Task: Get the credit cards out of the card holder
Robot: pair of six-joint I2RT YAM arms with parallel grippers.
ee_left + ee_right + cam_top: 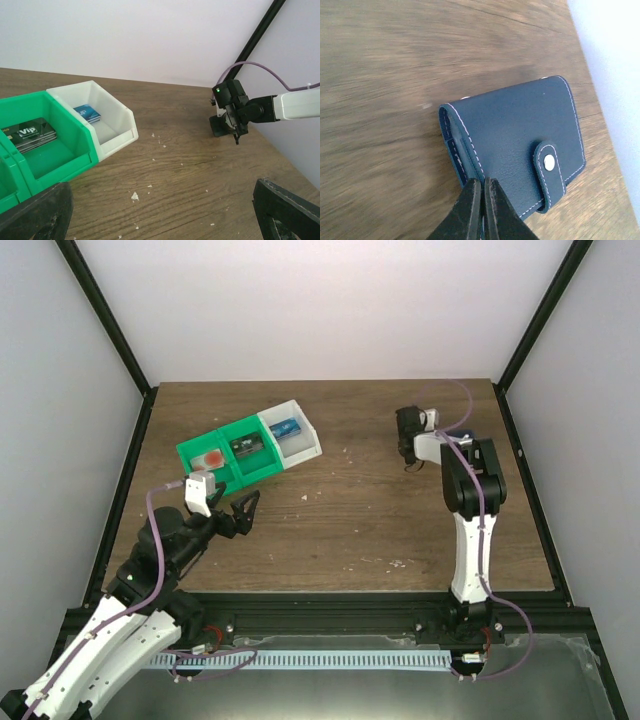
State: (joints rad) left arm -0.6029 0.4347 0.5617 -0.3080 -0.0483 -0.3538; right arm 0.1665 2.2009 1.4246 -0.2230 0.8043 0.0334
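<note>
The right hand (pixel 482 183) is closed together against the edge of the flat navy-blue leather card holder (pixel 520 135). The left hand (pixel 243 512) is held wide apart, empty.

VIP card (pixel 30 134) in green tray (pixel 64 166), blue card (pixel 87 113) in white tray (pixel 118 128)

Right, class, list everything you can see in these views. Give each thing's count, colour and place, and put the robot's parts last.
table: one, brown wood, under everything
green bins: two, green, table's left rear
white bin: one, white, right end of that row
VIP cards: small stack, dark, green bin beside the white one
blue card: at least one, blue, white bin
red-and-white item: one, leftmost green bin
card holder: one, navy, snapped closed, table's right rear
left gripper: one, black, open, near the green bins
right gripper: one, black, shut, at the card holder's edge
</note>
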